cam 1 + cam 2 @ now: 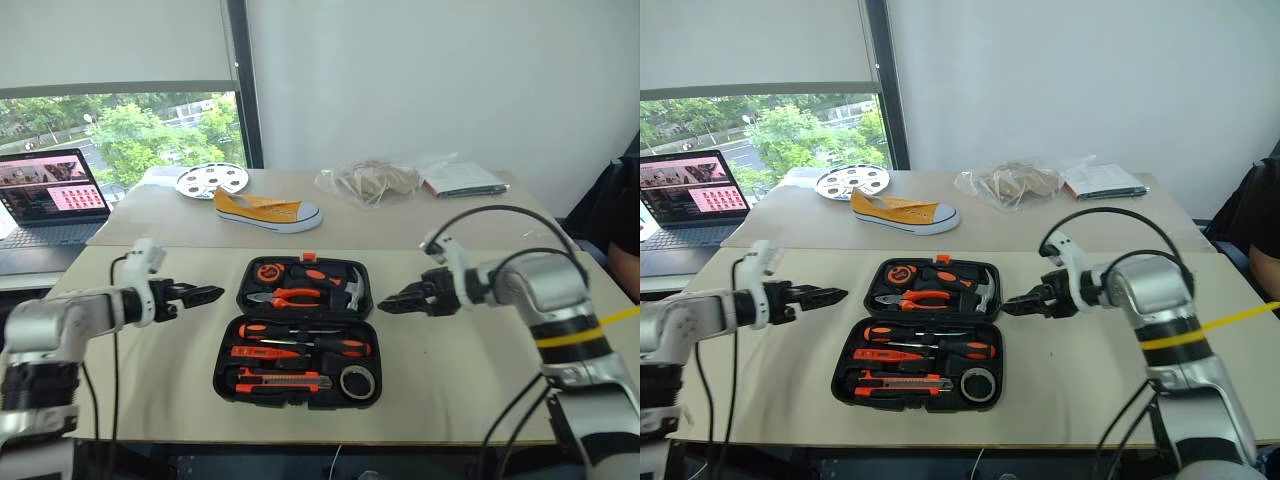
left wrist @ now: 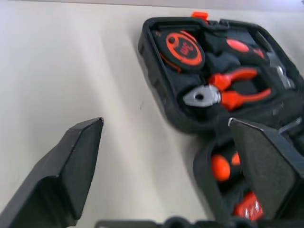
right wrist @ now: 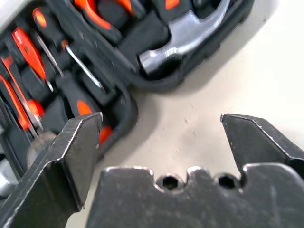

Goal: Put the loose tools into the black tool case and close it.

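2 screwdrivers [image 1: 300,335] lie in the open black tool case [image 1: 226,375]; "3m" is legible on the tape measure.

The case [image 1: 228,372] is black with an orange latch [image 1: 308,257]. In it lie black-and-orange screwdrivers [image 1: 300,347], an orange-black knife [image 1: 283,381], orange-handled pliers [image 1: 285,297], a steel-grey hammer [image 1: 354,287] and a greyish roll [image 1: 357,381]. The table [image 1: 150,350] is pale beige. Behind, a yellow shoe [image 1: 266,211] has a white sole.
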You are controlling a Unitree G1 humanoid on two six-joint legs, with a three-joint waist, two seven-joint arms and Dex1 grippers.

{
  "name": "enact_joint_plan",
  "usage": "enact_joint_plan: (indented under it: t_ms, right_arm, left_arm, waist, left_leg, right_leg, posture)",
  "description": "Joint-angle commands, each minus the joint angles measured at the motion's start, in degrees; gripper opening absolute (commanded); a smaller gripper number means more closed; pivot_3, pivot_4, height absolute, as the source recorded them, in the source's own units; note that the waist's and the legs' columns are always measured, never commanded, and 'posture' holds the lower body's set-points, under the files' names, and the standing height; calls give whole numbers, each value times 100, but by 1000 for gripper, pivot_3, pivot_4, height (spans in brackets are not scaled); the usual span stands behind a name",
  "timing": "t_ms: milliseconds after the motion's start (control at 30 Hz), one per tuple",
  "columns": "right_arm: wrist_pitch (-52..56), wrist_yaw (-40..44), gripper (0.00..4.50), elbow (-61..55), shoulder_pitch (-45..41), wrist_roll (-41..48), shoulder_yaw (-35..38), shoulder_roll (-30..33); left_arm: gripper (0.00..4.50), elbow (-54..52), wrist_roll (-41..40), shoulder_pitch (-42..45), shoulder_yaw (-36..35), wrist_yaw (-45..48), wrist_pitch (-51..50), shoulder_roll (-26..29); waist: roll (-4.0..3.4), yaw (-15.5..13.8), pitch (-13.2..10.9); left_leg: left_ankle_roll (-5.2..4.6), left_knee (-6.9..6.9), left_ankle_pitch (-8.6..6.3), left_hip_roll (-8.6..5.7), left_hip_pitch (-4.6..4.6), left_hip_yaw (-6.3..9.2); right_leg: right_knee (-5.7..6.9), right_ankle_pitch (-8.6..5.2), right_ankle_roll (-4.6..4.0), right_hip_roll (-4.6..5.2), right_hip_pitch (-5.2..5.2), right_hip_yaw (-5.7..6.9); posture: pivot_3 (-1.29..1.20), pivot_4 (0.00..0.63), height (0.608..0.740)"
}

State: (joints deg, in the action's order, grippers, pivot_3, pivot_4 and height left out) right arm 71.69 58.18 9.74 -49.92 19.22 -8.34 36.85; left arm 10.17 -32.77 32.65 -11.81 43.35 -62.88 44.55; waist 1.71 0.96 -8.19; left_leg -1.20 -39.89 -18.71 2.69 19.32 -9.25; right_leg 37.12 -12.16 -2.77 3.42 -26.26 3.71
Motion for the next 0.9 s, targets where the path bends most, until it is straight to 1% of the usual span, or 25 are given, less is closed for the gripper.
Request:
enact_joint_plan:
  t_ms: [33,100,167,433,500,533,567,600,633,667,733,767,833,900]
  right_arm:
    - [-243,-496,4483,843,-383,-281,-112,-265]
    - [-436,-878,4483,1548,-695,-415,-43,-623]
    - [-531,-1000,4483,1880,-848,-469,-57,-790]
    - [-533,-1081,4483,2266,-977,-697,-402,-1000]
    - [-509,-1117,3979,2318,-1003,-770,-471,-1006]
    - [-469,-1143,3782,2352,-1026,-779,-466,-1013]
    - [-427,-1163,3442,2385,-1049,-780,-457,-1020]
    - [-393,-1179,3124,2409,-1068,-780,-449,-1025]
    - [-357,-1197,2775,2430,-1085,-783,-444,-1028]
    - [-310,-1224,2343,2463,-1106,-791,-437,-1031]
    - [-255,-1237,1700,2493,-1122,-803,-454,-1023]
    - [-231,-1257,1471,2520,-1128,-805,-445,-1032]
    - [-246,-1285,733,2571,-1131,-800,-423,-1071]
    - [-312,-1358,100,2657,-1145,-760,-287,-1159]
  left_arm:
    - [4500,371,313,448,340,-287,-4,-199]
    - [4500,641,490,706,473,-486,129,-414]
    - [4500,730,550,791,505,-544,175,-522]
    - [4500,795,658,759,612,-559,145,-685]
    - [4500,816,688,744,641,-577,142,-711]
    - [4243,814,692,738,642,-578,152,-734]
    - [3983,821,681,737,625,-591,127,-765]
    - [3825,830,676,736,610,-599,118,-797]
    - [3437,838,683,733,608,-606,123,-823]
    - [2925,848,693,727,609,-608,143,-849]
    - [2240,868,668,705,555,-639,145,-922]
    - [1985,903,647,699,480,-703,130,-975]
    - [1232,945,571,679,295,-797,118,-1072]
    - [563,927,519,646,122,-852,176,-1132]
  waist:
    - [1,-4,0]
    - [0,7,0]
    - [0,19,0]
    - [0,46,0]
    - [0,59,0]
    - [0,61,0]
    - [0,60,0]
    - [-1,55,1]
    - [0,51,0]
    - [-1,45,1]
    - [-1,31,1]
    - [-1,23,1]
    - [-2,8,1]
    - [2,11,4]
  left_leg:
    - [0,0,0,-1,0,-1]
    - [0,6,0,-1,26,-4]
    - [0,4,0,-2,42,-10]
    - [2,-1,0,-1,55,-20]
    - [3,-6,1,-1,54,-20]
    - [4,-8,1,-1,50,-20]
    - [5,-10,2,-1,49,-20]
    - [6,-11,3,-1,46,-19]
    - [7,-13,3,-2,44,-20]
    - [8,-17,3,-1,40,-20]
    - [8,-22,4,-2,35,-19]
    - [8,-23,4,-2,28,-19]
    - [9,-21,3,-2,8,-15]
    - [9,-23,3,-1,-1,-7]
  right_leg:
    - [1,0,0,0,0,4]
    - [2,0,1,-1,-12,19]
    - [0,-1,3,-1,-22,32]
    - [3,-1,4,1,-25,46]
    - [5,-1,5,2,-25,45]
    - [4,-1,5,4,-25,42]
    - [4,-1,5,4,-25,41]
    - [3,-1,5,4,-23,40]
    - [4,-1,5,5,-21,40]
    - [4,-1,5,6,-18,40]
    - [9,-1,4,9,-15,37]
    - [10,-1,4,10,-9,35]
    - [11,-1,4,11,4,30]
    - [15,1,5,11,10,21]
  posture:
    - [0,150,740]
    - [0,150,740]
    - [0,150,740]
    - [0,150,740]
    - [0,150,740]
    - [0,150,740]
    - [0,150,740]
    - [0,150,740]
    - [0,150,740]
    - [0,150,740]
    - [0,150,740]
    - [0,150,740]
    - [0,150,740]
    - [0,150,740]
